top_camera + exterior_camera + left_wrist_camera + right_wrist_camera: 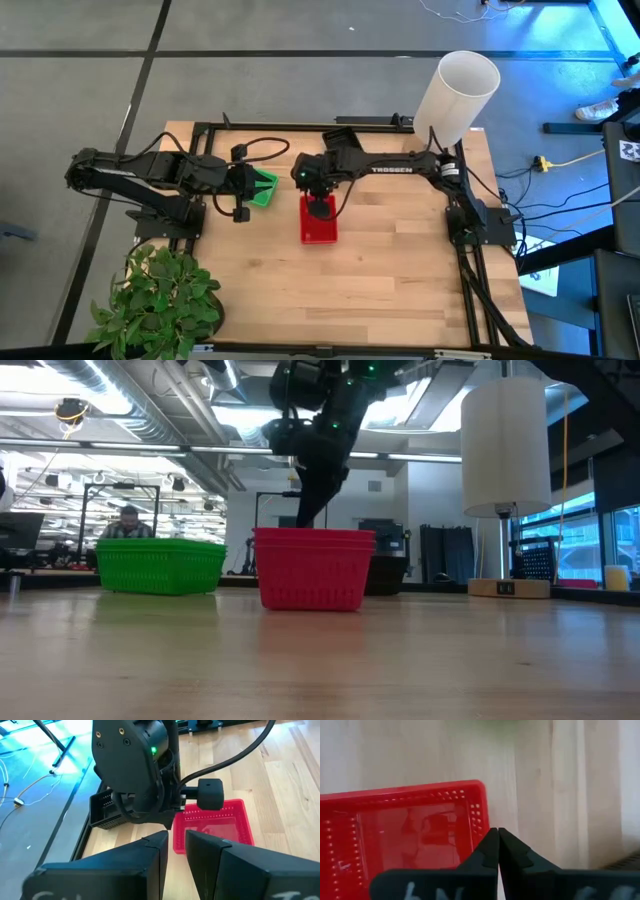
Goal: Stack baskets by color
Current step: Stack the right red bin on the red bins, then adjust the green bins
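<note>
High view shows you the red basket stack [319, 222] near the table's [400, 270] middle, with the right gripper [318, 207] hovering over its far end, fingers clenched together on nothing. Your left gripper [252, 189] sits to the left beside the green basket [265, 188]; its fingers stand slightly apart, and you cannot tell whether they grip anything. A black basket [102, 812] lies beyond the right arm.

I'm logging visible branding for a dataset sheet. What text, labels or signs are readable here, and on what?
"TROSSEN": white letters on the right arm, high view.
White marks on the finger backs in the right wrist view: cut off, unreadable.
Base of the lamp: small label, too small to read.
Red basket: no text.
</note>
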